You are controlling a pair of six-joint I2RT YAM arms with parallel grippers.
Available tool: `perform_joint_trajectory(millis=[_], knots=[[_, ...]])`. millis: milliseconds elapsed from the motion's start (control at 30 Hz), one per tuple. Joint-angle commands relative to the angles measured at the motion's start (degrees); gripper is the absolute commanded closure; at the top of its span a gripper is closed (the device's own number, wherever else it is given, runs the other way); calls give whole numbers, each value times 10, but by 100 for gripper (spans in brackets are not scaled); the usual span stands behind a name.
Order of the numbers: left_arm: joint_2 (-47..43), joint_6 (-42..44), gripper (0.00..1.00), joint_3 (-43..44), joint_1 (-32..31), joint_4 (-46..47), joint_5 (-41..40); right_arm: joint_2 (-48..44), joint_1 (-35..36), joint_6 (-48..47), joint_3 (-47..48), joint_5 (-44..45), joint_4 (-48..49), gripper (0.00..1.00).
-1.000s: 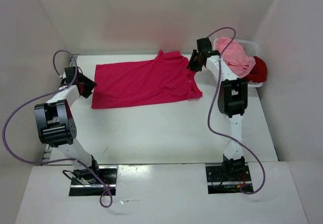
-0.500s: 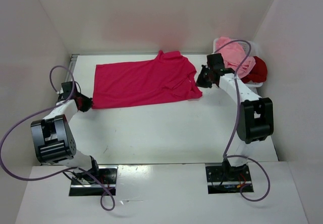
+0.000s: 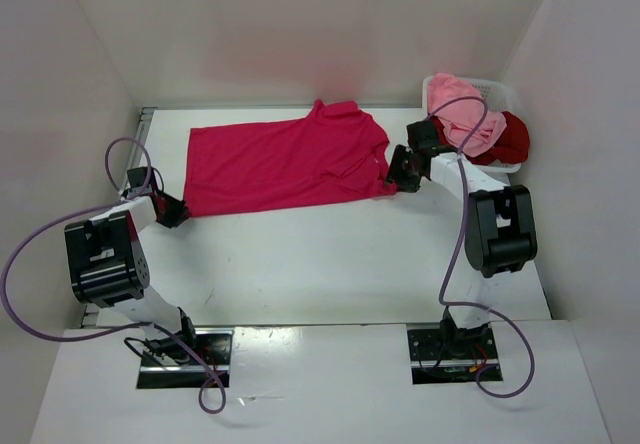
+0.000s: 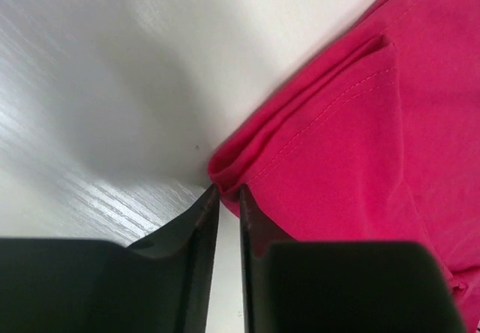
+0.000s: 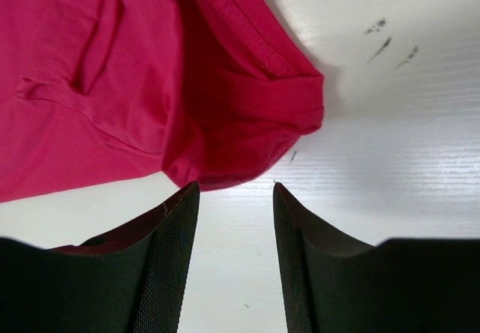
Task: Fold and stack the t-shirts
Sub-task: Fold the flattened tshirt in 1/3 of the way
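Lab test cell, robot bench rig.

White table [image 3: 330,254] boxed in by plain white panels [image 3: 300,24] at back and both sides, like a purpose-built enclosure. Two arms bolted on metal base plates [image 3: 185,356] at near edge, purple cables [image 3: 20,264] looping loose from bases to wrists. Only props: a crimson shirt [image 3: 280,164] laid flat and a white basket [image 3: 500,94] of more shirts in the far right corner. No household furnishings visible.

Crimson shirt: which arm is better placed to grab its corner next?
Left, probably. The right gripper is open, the crimson-pink shirt sleeve corner just beyond the fingertips. The left gripper looks nearly shut on the hem corner.
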Motion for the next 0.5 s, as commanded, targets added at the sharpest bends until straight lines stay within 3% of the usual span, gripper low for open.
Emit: perform_joint_trajectory(millis=[0,167,333,467], knots=[[2,-5,78,-4,3,27,-4,-11,-5,-9,39,-15,26,50],[27,-5,92,13,3,27,-4,5,-5,-9,67,-36,15,45],[45,0,100,25,3,27,-10,82,-5,-29,120,-83,-9,43],[45,13,100,37,3,20,-20,94,1,-22,120,-96,2,56]])
